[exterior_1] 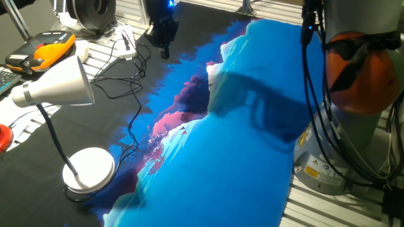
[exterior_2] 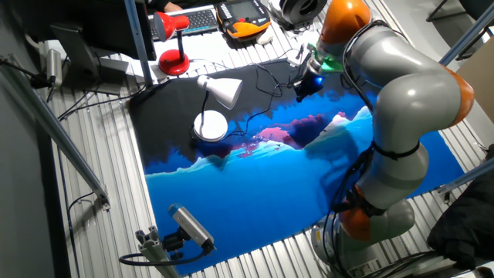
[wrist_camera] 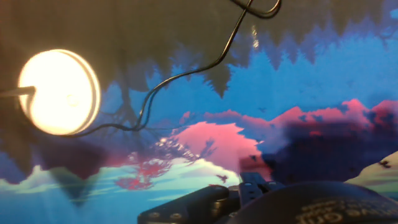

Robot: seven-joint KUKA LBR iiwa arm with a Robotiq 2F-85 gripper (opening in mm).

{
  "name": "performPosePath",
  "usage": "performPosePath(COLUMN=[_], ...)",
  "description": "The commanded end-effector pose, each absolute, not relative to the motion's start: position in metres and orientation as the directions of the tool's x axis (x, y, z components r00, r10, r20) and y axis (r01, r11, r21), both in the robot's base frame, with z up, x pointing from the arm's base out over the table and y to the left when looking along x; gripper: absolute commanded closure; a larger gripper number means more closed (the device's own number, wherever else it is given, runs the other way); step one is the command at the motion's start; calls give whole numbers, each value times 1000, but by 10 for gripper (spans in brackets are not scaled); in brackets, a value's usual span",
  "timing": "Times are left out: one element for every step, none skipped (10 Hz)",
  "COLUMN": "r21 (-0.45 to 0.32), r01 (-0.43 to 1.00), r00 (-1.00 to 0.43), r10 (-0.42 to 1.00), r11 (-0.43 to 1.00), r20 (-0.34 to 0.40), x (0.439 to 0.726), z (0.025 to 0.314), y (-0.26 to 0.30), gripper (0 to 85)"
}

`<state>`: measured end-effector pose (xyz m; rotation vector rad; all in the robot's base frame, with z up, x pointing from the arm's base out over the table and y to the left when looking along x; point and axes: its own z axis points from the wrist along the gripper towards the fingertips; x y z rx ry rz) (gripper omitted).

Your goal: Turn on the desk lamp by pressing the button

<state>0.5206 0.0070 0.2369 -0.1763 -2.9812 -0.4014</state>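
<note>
The desk lamp stands at the left in one fixed view, with its white cone shade point(exterior_1: 60, 85) tilted, a thin dark neck point(exterior_1: 55, 135) and a flat round white base point(exterior_1: 89, 169) on the black part of the mat. In the other fixed view the shade point(exterior_2: 224, 91) hangs above the base point(exterior_2: 210, 125). In the hand view the base point(wrist_camera: 59, 92) looks very bright at the upper left. No button is discernible. My gripper point(exterior_1: 165, 50) hangs above the mat's far edge, well away from the lamp; it also shows in the other fixed view point(exterior_2: 299, 93). No gap between its fingertips shows.
A mat point(exterior_1: 240, 164) printed with a blue and pink landscape covers the table. Black cables point(exterior_1: 126, 75) run from the lamp base across the black area. An orange and black pendant point(exterior_1: 41, 52) lies at the back left. A red lamp point(exterior_2: 176, 58) and a keyboard point(exterior_2: 185, 19) stand behind.
</note>
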Motion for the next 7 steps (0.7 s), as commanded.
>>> performPosePath(r21=[295, 312, 316, 322, 346, 347, 349], r01=[157, 163, 176, 192, 225, 241, 254], r00=[-980, -979, -977, -975, -969, -965, -962], r10=[113, 114, 126, 142, 170, 185, 197], r11=[942, 936, 932, 927, 911, 906, 902], r20=[161, 170, 171, 172, 181, 187, 190], x=[526, 531, 535, 537, 540, 544, 548], z=[237, 233, 227, 220, 216, 215, 213], y=[13, 22, 35, 49, 62, 75, 87], gripper=[850, 850, 850, 850, 850, 850, 850])
